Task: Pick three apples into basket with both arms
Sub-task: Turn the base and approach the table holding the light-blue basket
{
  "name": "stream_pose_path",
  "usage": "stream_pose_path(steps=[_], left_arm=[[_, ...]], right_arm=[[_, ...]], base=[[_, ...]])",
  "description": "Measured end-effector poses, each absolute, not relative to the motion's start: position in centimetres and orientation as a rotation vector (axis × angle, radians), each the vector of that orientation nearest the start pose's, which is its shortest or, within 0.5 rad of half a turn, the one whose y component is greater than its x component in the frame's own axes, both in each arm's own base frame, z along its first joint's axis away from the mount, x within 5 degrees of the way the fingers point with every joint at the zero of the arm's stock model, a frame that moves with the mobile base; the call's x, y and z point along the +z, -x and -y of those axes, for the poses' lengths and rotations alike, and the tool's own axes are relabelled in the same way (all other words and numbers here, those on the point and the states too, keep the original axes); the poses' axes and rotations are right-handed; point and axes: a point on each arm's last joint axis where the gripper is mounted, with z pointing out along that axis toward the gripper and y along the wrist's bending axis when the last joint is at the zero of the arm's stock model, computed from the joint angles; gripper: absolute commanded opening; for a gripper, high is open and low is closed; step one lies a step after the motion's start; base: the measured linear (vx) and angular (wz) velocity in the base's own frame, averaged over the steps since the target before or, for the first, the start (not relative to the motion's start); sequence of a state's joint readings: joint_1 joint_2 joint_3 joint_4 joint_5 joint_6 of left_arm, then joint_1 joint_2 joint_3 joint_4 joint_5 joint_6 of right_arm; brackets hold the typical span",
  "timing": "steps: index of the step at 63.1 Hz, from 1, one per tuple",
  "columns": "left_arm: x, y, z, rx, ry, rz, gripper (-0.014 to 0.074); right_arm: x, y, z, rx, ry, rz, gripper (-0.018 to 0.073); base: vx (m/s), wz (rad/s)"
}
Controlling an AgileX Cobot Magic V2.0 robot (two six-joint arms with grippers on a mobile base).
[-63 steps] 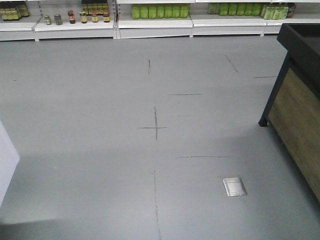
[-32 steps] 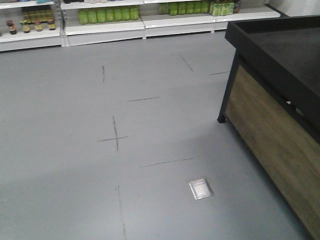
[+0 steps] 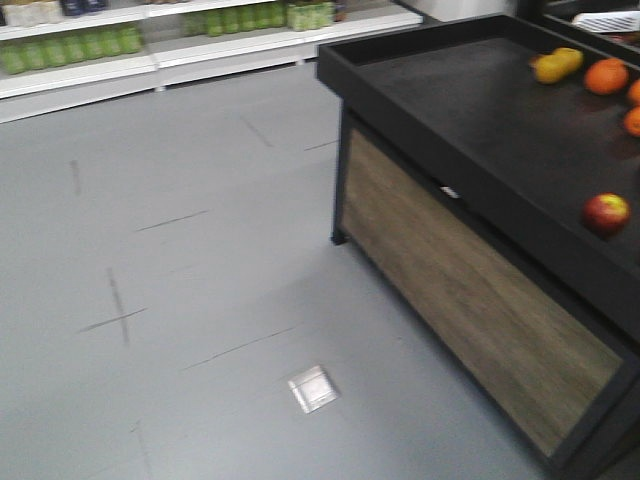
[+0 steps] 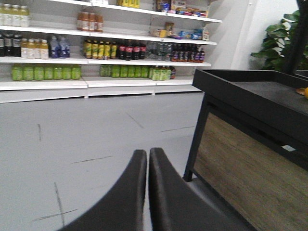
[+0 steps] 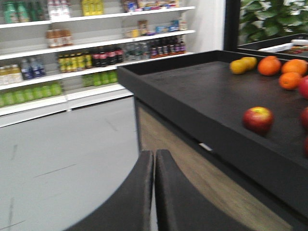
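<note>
We see our left gripper [image 4: 147, 155] with its two fingers pressed tight together, holding nothing. Our right gripper [image 5: 154, 155] is the same, with fingers together and nothing between them. One apple [image 5: 258, 119] sits on the black table [image 5: 202, 91], near the front edge and well apart from both grippers. Some oranges [image 5: 268, 65] lie farther back. A pale thing [image 3: 610, 20] behind the table may be the basket, but it is too blurry to tell. Drink shelves [image 4: 57, 84] line the far wall.

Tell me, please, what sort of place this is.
Probably a supermarket or mock shop: long white shelves stocked with bottled drinks, and a black produce stand carrying loose oranges and an apple.
</note>
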State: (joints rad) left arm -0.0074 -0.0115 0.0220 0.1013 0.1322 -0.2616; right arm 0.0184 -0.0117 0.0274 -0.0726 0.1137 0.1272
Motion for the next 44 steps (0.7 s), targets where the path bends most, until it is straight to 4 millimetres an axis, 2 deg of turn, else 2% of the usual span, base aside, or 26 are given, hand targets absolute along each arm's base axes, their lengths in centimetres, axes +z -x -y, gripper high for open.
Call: stream_pose_path(steps=[44], left_arm=[[19.44,-5.64,-0.08,-0.119,0.135,-1.621,-0.0006]], right_arm=[[19.43,-5.66,-0.03,0.050,-0.036,-1.613,-0.0004]], base=[[0.14,-0.55]])
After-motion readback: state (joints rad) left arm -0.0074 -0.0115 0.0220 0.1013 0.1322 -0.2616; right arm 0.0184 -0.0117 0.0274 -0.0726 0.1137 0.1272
